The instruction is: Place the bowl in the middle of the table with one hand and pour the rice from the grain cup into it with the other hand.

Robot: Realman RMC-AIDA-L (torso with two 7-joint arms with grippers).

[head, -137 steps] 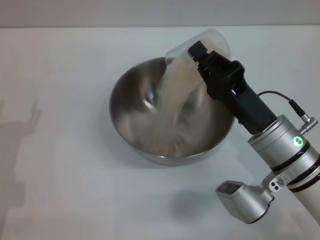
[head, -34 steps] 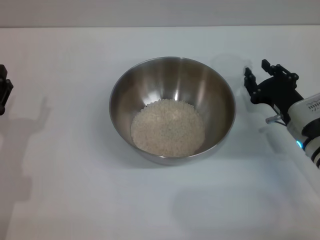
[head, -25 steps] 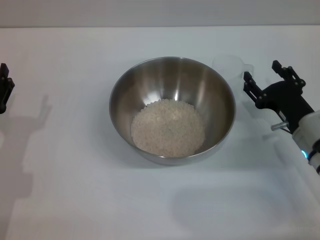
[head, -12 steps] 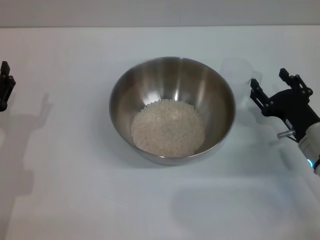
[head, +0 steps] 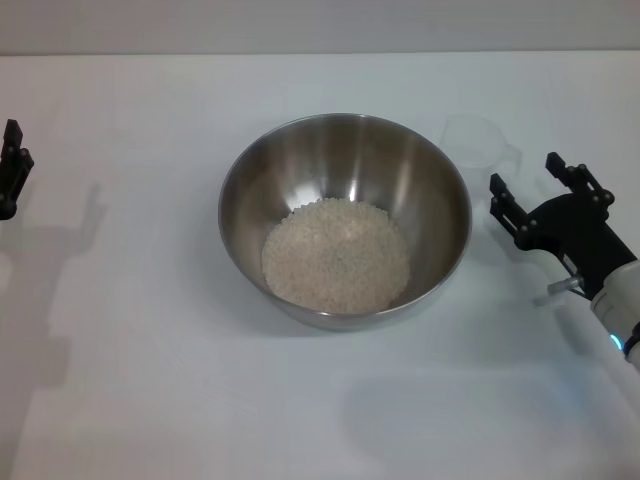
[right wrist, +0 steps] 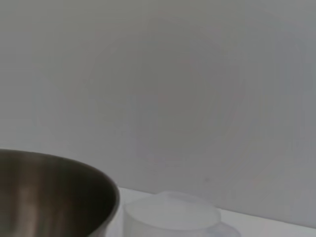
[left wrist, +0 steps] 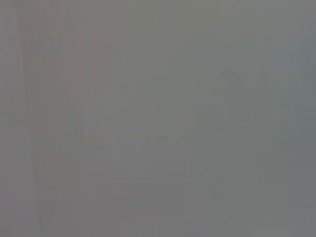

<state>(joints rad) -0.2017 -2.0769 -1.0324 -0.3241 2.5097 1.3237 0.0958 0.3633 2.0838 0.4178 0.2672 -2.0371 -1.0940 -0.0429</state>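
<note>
With the one bowl [head: 345, 220] mid-surface [head: 150, 380] holding the single heap of rice [head: 337, 254] and the one emptied grain cup [head: 480, 148] standing just beyond it, I judge pouring done: my right end effector [head: 538, 192] is spread and empty, my left end effector [head: 10, 180] sits at the edge, its state unclear, and only parking remains.

The black left gripper [head: 12, 170] is cut off by the head view's edge, so its fingers stay unreadable. The small clear plastic grain cup [right wrist: 170, 217] and shiny steel bowl [right wrist: 54, 197] are cropped in the right wrist view.
</note>
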